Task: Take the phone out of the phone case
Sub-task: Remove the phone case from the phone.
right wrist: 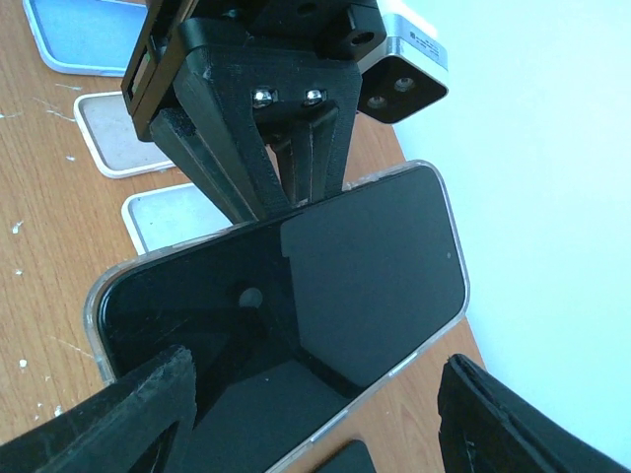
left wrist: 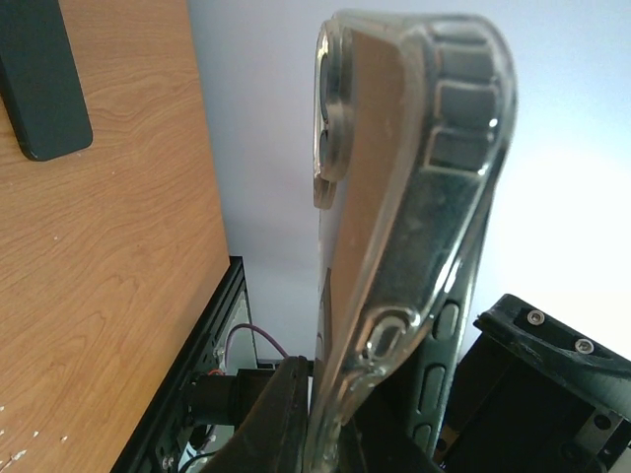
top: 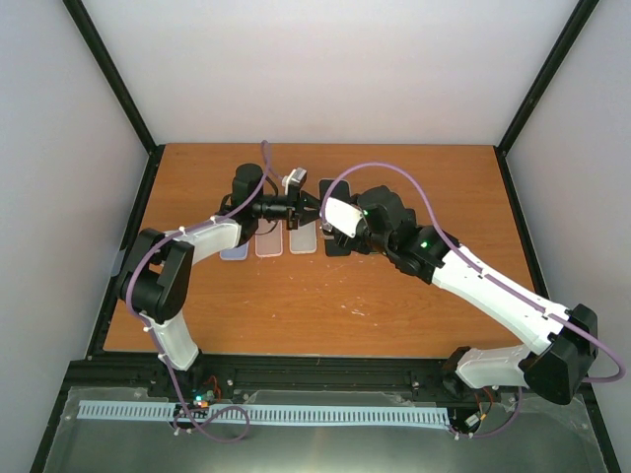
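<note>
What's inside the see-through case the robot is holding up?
A phone with a black screen sits in the clear case. The part clamped by the left gripper is hidden.

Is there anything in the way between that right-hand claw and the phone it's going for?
Nothing visible. The right gripper is open, with both fingers still short of the phone, which sits in its clear case, held off the table by the left gripper.
</note>
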{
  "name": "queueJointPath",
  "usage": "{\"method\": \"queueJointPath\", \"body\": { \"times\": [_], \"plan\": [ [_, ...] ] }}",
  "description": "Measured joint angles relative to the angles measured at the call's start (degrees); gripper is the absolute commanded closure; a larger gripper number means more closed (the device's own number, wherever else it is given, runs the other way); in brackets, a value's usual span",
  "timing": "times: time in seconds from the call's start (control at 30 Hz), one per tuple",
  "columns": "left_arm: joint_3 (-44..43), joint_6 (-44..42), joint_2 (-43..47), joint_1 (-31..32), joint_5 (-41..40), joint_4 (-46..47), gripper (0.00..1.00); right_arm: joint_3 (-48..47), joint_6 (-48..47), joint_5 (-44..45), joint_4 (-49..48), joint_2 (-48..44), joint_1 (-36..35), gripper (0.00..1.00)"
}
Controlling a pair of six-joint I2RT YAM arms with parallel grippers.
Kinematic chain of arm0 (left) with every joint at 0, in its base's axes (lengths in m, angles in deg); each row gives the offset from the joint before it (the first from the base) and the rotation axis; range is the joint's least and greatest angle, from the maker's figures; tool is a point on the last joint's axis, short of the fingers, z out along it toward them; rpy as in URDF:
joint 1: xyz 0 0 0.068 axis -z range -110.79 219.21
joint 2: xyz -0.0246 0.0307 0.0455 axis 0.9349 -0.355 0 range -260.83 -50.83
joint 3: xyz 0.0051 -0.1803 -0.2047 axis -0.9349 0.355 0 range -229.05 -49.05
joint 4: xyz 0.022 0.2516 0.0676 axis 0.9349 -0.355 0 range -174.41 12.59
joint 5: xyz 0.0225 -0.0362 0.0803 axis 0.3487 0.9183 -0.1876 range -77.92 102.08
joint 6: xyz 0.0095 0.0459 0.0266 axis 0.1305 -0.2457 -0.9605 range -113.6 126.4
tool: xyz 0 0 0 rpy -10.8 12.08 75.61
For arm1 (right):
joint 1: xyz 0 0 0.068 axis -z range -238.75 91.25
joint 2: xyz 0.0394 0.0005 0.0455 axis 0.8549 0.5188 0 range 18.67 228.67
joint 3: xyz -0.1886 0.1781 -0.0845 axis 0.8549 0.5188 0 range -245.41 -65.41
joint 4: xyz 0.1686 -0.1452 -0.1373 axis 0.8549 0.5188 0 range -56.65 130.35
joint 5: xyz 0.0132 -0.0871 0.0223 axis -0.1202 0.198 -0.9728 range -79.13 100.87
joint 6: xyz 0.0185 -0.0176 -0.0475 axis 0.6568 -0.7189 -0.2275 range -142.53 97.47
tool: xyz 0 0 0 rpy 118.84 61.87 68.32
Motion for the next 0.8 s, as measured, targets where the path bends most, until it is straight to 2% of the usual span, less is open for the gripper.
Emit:
{"method": "queueJointPath", "body": {
  "times": [0.5,0.8],
  "plan": [
    [0.1,0.3,-0.8,0.0,0.0,0.3,0.99,-0.5,0.7,-4.4,3.6,-0.3,0.0,0.32],
    [0.1,0.6,-0.8,0.0,0.0,0.7,0.99,-0.4,0.6,-3.8,4.1,-0.3,-0.1,0.33]
  ]
}}
